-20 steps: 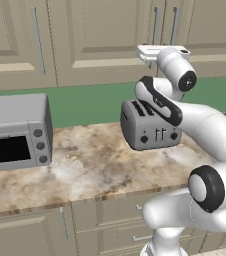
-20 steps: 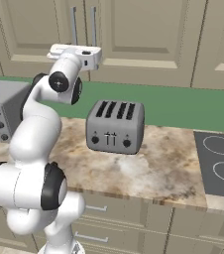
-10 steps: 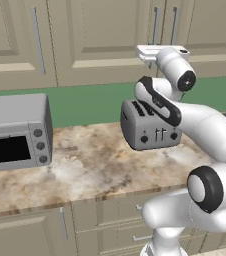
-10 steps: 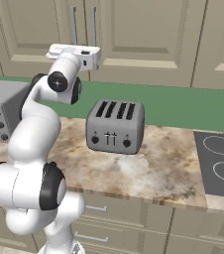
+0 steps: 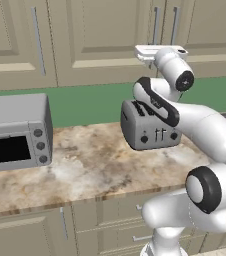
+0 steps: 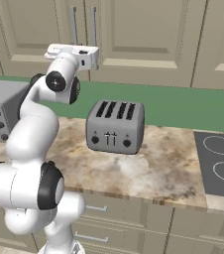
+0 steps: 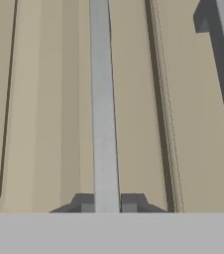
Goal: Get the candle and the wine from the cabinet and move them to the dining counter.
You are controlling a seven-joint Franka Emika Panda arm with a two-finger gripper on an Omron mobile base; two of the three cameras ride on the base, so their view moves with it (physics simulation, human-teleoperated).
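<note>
The gripper [image 7: 107, 203] was raised against the closed cabinet [image 5: 100, 35]. Its jaws pinched the left door's handle [image 7: 102, 99]. A toaster [image 6: 115, 126] stood on the surface [image 6: 153, 163] below.

Silver four-slot toaster [image 6: 115, 127] upright on the marbled table [image 6: 153, 166], green backsplash [image 6: 183, 106] behind. Toaster oven [image 5: 16, 131] well left of it. Black hob [image 6: 220, 163] at right end. Drawer fronts [image 6: 129, 230] below.
</note>
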